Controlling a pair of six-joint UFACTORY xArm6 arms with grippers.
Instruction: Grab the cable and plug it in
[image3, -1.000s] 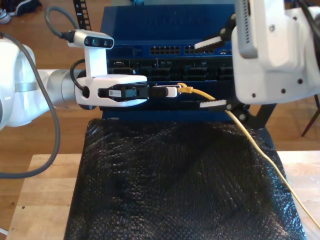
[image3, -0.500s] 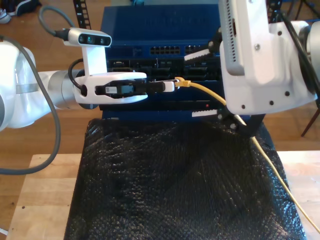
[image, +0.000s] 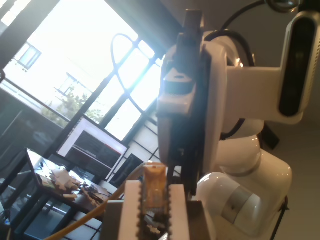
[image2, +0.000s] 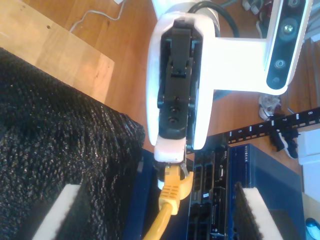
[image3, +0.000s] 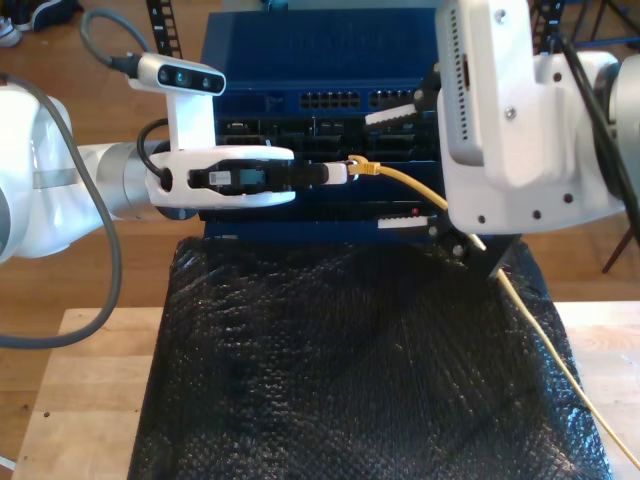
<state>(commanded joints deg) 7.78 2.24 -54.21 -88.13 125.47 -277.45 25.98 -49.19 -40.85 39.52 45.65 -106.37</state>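
My first gripper (image3: 340, 172) is pinching the light, floppy cable (image3: 420, 187) by its plug (image3: 365, 167), just before the blue switch (image3: 300, 50). My second gripper (image3: 400, 165) is keeping its jaws spread, one on either side of the cable. I judge the stiff plug body the best hold, since its clip is likely fragile.

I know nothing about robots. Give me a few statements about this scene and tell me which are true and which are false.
1. My first tool grips the cable at its plug end. True.
2. My second tool is clamped shut on the cable. False: its jaws stand wide apart and hold nothing.
3. The cable trails over the black mat towards the exterior view's lower right. True.
4. The cable's plug lies on the black mat. False: it is held up in front of the blue equipment box.
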